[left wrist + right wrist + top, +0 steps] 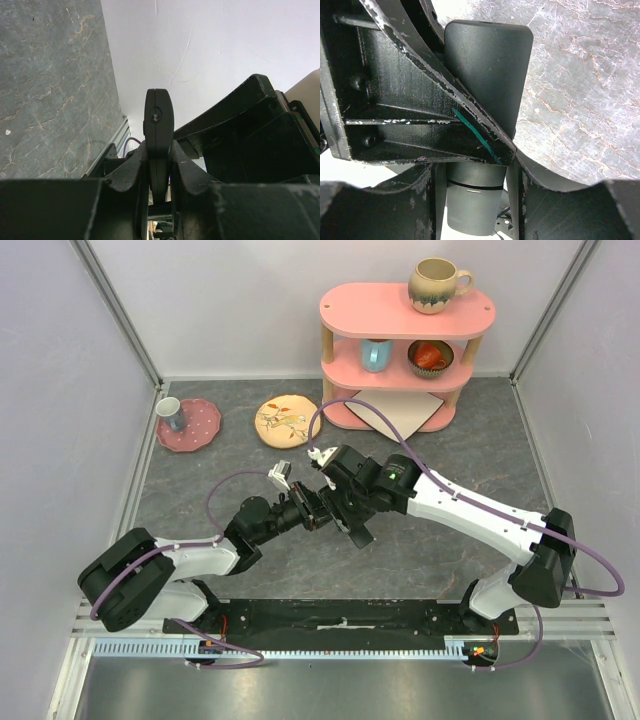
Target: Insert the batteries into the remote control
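The remote control (358, 530), a slim black bar, is held in the air above the middle of the grey table, between both arms. My left gripper (312, 510) is shut on it; in the left wrist view the remote (158, 120) stands edge-on between the fingers, at my left gripper (159, 150). My right gripper (340, 502) is opening around it; in the right wrist view the remote's flat face (490, 65) shows, with a thin seam low between the fingers, at my right gripper (472, 177). A left finger (420, 105) crosses in front. No batteries are in view.
A pink three-tier shelf (400, 340) with mugs and a bowl stands at the back right. A pink plate (200, 430) with a cup and a yellow plate (287, 420) lie at the back left. White walls enclose the table.
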